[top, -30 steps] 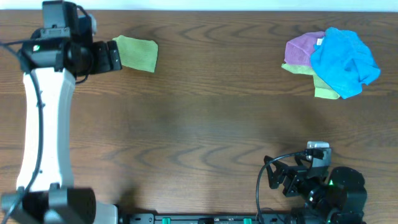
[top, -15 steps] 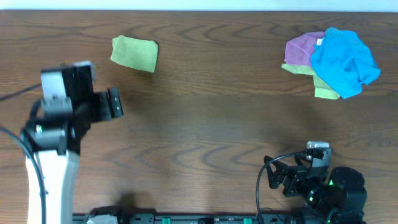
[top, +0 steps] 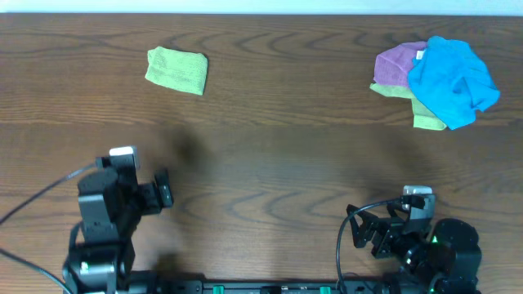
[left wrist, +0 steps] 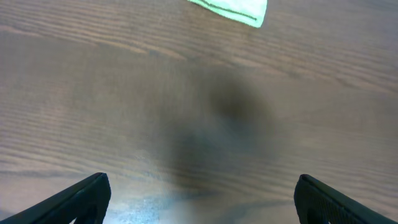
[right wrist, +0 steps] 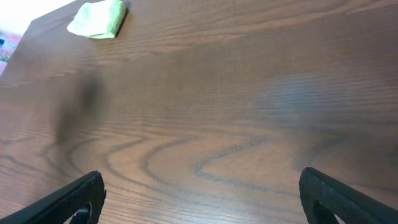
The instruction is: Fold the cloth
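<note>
The lime-green cloth [top: 176,70] lies folded into a small rectangle at the far left of the table. It shows at the top edge of the left wrist view [left wrist: 233,9] and at the top left of the right wrist view [right wrist: 98,18]. My left gripper [top: 163,192] is open and empty near the front left, well away from the cloth. My right gripper [top: 359,230] is open and empty at the front right. Both wrist views show wide-apart fingertips over bare wood.
A heap of cloths sits at the far right: a bright blue cloth [top: 452,80] on top of a purple cloth [top: 398,62], with narrow yellow-green strips [top: 427,122] under them. The wooden table [top: 270,155] spans the view.
My left arm has drawn back from the folded green cloth at the far left to the front left of the table. The cloth stays where it lay. The right arm has not moved.
</note>
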Action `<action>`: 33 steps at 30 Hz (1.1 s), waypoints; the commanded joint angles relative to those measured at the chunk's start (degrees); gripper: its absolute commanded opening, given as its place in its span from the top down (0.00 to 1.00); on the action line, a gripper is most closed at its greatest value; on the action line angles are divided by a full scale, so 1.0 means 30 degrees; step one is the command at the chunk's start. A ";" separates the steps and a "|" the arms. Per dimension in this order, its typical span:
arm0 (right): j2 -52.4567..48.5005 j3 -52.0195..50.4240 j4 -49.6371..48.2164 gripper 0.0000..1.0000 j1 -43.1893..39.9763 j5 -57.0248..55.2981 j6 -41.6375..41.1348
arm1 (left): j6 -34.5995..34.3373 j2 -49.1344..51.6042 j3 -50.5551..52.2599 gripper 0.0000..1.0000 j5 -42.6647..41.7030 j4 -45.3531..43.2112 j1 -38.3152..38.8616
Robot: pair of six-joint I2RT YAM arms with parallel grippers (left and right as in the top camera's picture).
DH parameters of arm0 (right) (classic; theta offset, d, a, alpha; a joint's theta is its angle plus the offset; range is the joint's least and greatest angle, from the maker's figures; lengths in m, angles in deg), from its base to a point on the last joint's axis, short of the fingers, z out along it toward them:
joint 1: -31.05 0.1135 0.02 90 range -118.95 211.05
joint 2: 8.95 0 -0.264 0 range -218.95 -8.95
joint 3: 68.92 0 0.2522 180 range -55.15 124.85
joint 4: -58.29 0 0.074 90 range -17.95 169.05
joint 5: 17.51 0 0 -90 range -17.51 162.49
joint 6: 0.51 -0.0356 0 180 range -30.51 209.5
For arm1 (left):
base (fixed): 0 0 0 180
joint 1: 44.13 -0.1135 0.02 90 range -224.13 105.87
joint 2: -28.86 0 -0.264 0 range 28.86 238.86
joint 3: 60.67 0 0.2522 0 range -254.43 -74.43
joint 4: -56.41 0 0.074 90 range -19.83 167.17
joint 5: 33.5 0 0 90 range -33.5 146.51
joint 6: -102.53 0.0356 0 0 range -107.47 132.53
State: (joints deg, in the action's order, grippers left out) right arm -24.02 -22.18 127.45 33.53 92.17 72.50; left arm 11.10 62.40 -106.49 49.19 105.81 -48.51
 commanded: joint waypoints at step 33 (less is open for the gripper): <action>0.0146 -0.0066 -0.0022 0.01 -0.0102 0.0015 -0.0197 | 0.3140 -1.0397 0.5027 0.05 0.0153 0.5428 0.1239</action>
State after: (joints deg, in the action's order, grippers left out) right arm -24.02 -22.18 127.47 33.53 92.17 72.50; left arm 19.04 32.39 -91.84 49.24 121.20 -45.08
